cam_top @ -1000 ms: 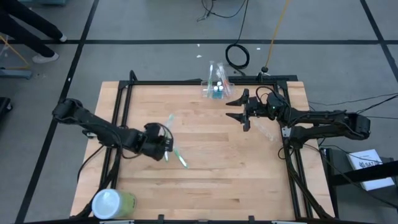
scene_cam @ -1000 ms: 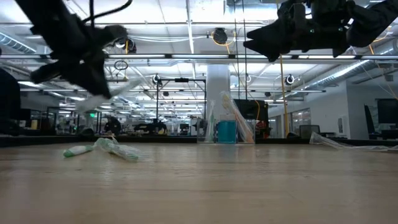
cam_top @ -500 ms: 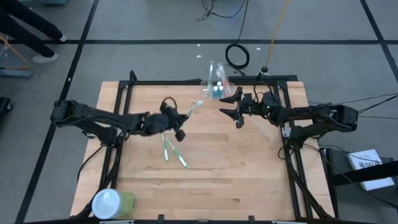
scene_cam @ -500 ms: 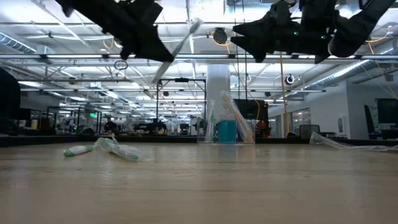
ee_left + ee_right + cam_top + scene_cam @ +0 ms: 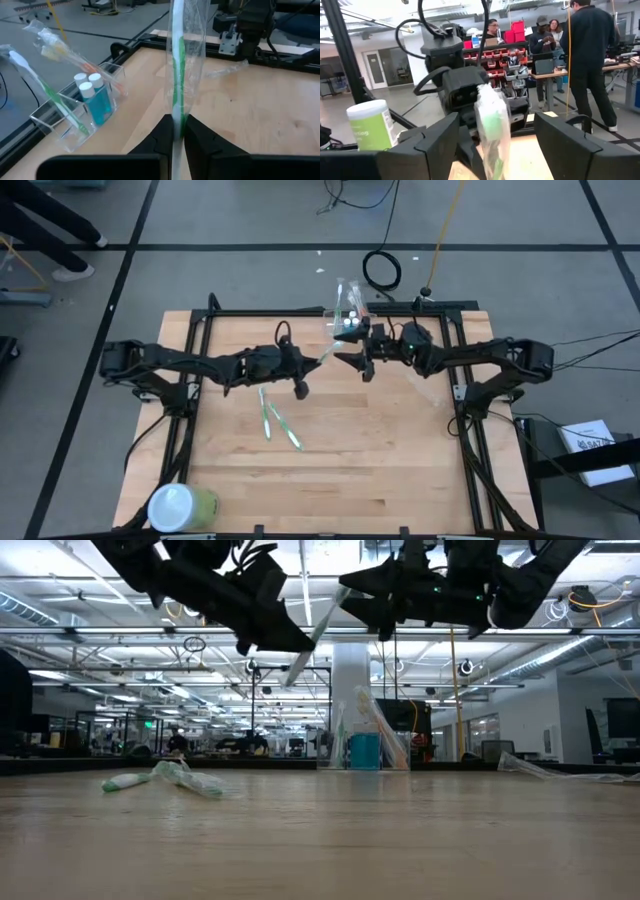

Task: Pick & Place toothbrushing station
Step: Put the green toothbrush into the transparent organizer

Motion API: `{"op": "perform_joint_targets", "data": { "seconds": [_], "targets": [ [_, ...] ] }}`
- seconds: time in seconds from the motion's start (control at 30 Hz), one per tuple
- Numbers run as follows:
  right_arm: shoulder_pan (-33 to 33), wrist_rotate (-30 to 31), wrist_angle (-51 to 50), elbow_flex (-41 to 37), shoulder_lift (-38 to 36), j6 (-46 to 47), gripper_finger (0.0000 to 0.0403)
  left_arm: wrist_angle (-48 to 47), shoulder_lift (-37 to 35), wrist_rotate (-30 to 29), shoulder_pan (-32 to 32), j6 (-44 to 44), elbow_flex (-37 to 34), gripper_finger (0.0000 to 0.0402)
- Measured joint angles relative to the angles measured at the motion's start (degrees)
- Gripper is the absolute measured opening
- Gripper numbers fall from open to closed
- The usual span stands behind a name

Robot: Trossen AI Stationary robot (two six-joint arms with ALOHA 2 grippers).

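The toothbrushing station (image 5: 347, 318), a small clear holder with toothbrushes and blue bottles in it, stands at the table's far edge; it also shows in the left wrist view (image 5: 82, 112). My left gripper (image 5: 303, 370) is shut on a toothbrush in a clear wrapper (image 5: 318, 360), high above the table. My right gripper (image 5: 346, 350) is open; its fingers stand on either side of the toothbrush's free end (image 5: 492, 127) without touching it. My left gripper pinches the wrapped toothbrush between its two fingers (image 5: 178, 127), near one end. The toothbrush runs on along the fingers and sticks out well beyond them. It (image 5: 315, 632) is lifted clear of the table and slants up toward my right gripper.
Two more wrapped toothbrushes (image 5: 277, 422) lie on the table's middle left. A green cylinder with a white lid (image 5: 180, 507) stands at the near left corner. A clear wrapper (image 5: 430, 388) lies near the right edge. People stand in the room beyond the table (image 5: 587, 55).
My left gripper has risen and gone toward the table's far right with the wrapped toothbrush, which now points its free end at my right gripper. My right gripper has gone toward the table's left, so that the toothbrush's end stands between its fingers.
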Motion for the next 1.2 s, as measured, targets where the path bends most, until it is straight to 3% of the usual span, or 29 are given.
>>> {"op": "perform_joint_targets", "data": {
  "seconds": [0.23,0.63,0.9,1.0,1.2],
  "targets": [
    [0.0,0.2,0.1,2.5,1.9,0.0,0.0233,0.2,0.1,0.1,0.0,1.1,0.0,0.003],
    [0.0,-0.2,-2.4,2.9,1.5,0.0,0.0096,0.2,0.1,-0.1,0.0,1.3,0.0,0.003],
    [-0.1,0.0,-2.6,2.9,1.5,-0.4,0.0026,1.6,0.1,-0.7,0.0,2.0,0.0,0.0038],
    [-0.1,0.1,-2.8,2.9,1.5,-0.6,0.0017,2.9,0.1,-1.1,-0.2,3.3,0.0,0.0078],
    [-1.1,-0.3,-3.0,2.9,1.5,-0.3,0.0028,5.8,-0.8,-1.7,-1.5,4.9,0.0,0.0208]
  ]
}}
